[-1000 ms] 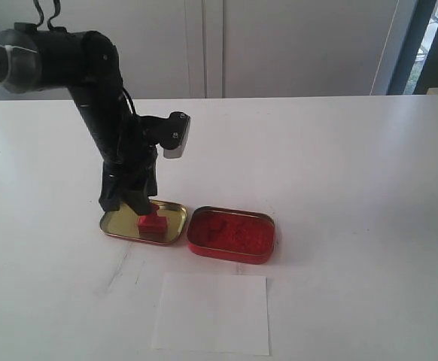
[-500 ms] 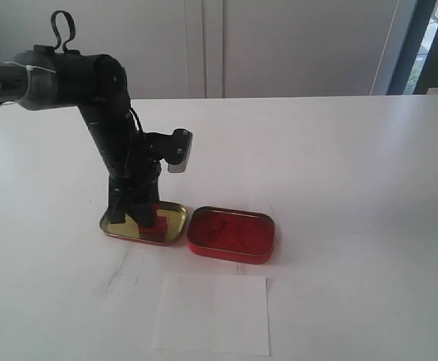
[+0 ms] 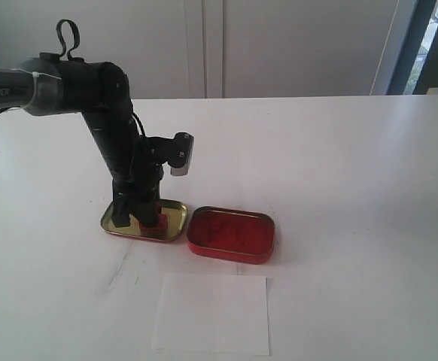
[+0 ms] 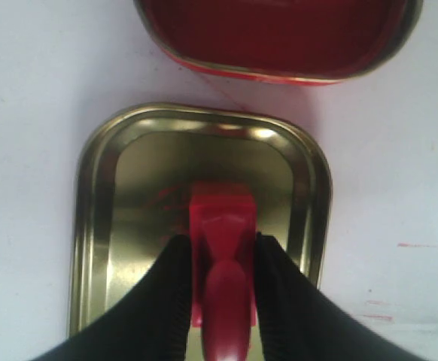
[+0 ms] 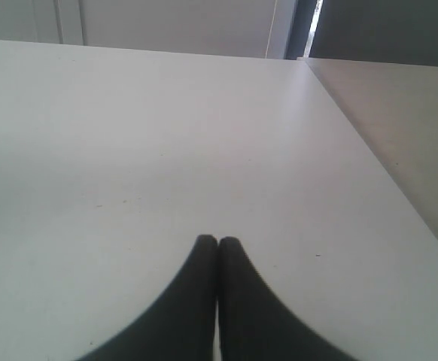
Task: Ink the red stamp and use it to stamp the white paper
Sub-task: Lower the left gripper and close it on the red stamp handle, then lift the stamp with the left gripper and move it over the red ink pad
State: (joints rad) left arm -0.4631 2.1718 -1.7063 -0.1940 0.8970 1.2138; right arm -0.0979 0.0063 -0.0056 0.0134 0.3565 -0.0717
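Note:
The red stamp (image 4: 220, 226) stands in the shallow gold lid (image 4: 98, 203), with my left gripper (image 4: 220, 244) shut on its sides; its round knob points toward the camera. In the exterior view the stamp (image 3: 153, 221) shows red between the black fingers of the left gripper (image 3: 142, 216), inside the gold lid (image 3: 175, 213). The white paper (image 3: 213, 313) lies flat near the table's front edge, apart from both tins. My right gripper (image 5: 217, 242) is shut on nothing above bare table and does not show in the exterior view.
The open red tin of ink paste (image 3: 232, 234) sits just right of the gold lid, and its rim (image 4: 279, 74) shows in the left wrist view. Faint red smears (image 4: 422, 246) mark the table near the lid. The table's right edge (image 5: 377, 165) runs beside my right gripper.
The left arm has lowered and leaned in over the gold lid, and its fingers have closed around the red stamp, which stays in the lid.

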